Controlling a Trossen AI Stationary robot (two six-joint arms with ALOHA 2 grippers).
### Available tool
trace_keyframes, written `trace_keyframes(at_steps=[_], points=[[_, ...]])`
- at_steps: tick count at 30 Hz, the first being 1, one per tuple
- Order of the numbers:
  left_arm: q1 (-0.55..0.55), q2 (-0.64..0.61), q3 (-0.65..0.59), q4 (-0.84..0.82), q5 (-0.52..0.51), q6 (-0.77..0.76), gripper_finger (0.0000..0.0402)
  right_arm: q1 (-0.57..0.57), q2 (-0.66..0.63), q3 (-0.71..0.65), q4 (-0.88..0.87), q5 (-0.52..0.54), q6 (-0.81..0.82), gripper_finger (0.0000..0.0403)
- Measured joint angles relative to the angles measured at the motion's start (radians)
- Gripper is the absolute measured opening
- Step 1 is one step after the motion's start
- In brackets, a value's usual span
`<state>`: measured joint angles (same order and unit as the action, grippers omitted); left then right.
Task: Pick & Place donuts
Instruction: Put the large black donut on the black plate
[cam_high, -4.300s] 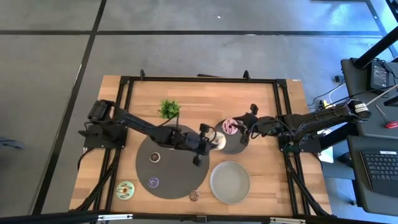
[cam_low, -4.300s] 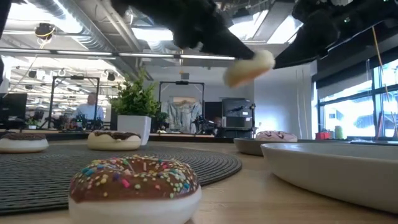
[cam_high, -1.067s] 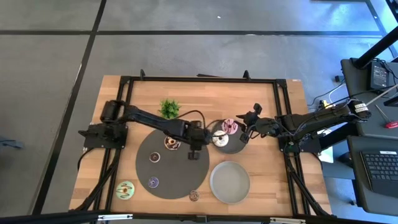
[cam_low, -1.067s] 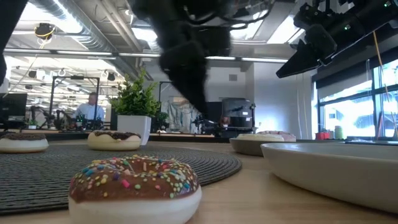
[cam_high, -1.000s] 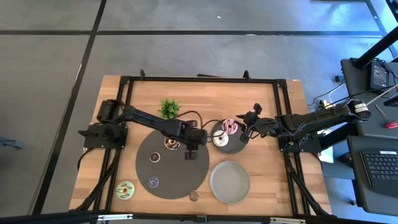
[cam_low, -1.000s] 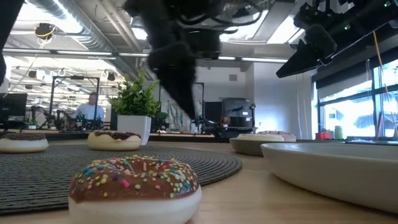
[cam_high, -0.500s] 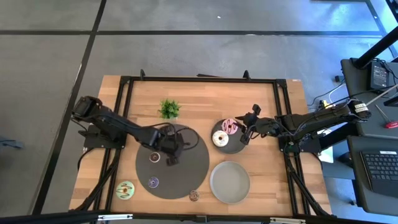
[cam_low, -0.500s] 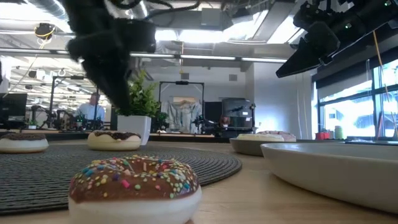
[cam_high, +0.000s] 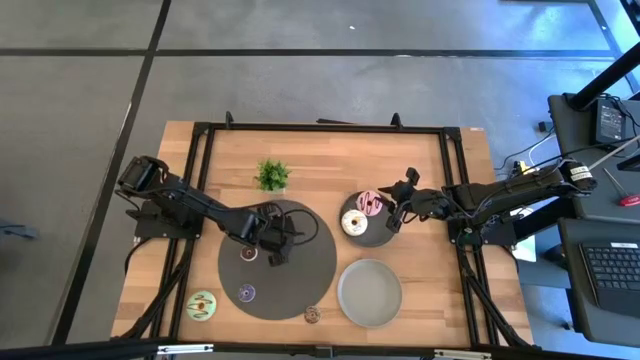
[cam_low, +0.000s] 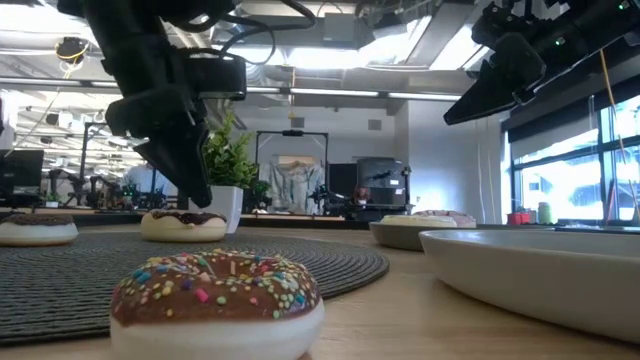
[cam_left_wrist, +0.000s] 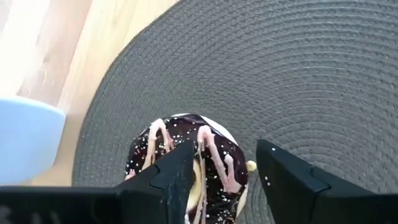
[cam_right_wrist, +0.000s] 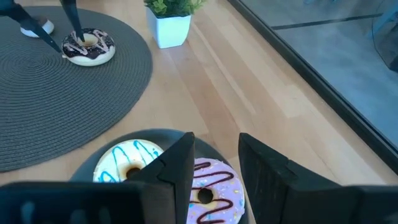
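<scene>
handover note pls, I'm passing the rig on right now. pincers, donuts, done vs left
Left pincer: open, low over the dark-iced donut with pink stripes on the round grey mat, one finger in its hole, not gripping.
Right pincer: waits above the upper grey plate, holds nothing.
Done: white donut and pink donut lie on that plate.
Left: the striped donut, a brown one and a purple one on the mat; a green one and a sprinkled one on the bare table. Lower plate has no donut.

On the table (cam_high: 420, 160), a round mat (cam_high: 310, 275) lies left of 2 plates (cam_high: 371, 293), plant (cam_high: 271, 175) behind it
</scene>
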<state>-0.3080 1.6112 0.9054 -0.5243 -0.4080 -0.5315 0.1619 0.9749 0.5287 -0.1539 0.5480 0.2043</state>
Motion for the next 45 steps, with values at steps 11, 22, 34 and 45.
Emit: trace_keyframes(at_steps=[11,22,34,45], points=[[-0.005,0.000,0.000,-0.007,0.020,-0.073,0.0173,0.000,0.000,0.000,-0.001,0.000,-0.005,0.0127],[-0.005,0.070,0.001,-0.016,-0.002,-0.032,0.0169,0.000,0.000,0.000,-0.002,0.000,-0.025,0.0127],[-0.005,0.069,0.001,-0.021,0.001,0.003,0.0053,0.000,0.000,0.000,-0.002,0.001,-0.028,0.0127],[0.006,0.040,0.159,0.035,-0.152,0.279,0.0016,0.000,0.000,0.000,0.005,0.000,-0.026,0.0127]])
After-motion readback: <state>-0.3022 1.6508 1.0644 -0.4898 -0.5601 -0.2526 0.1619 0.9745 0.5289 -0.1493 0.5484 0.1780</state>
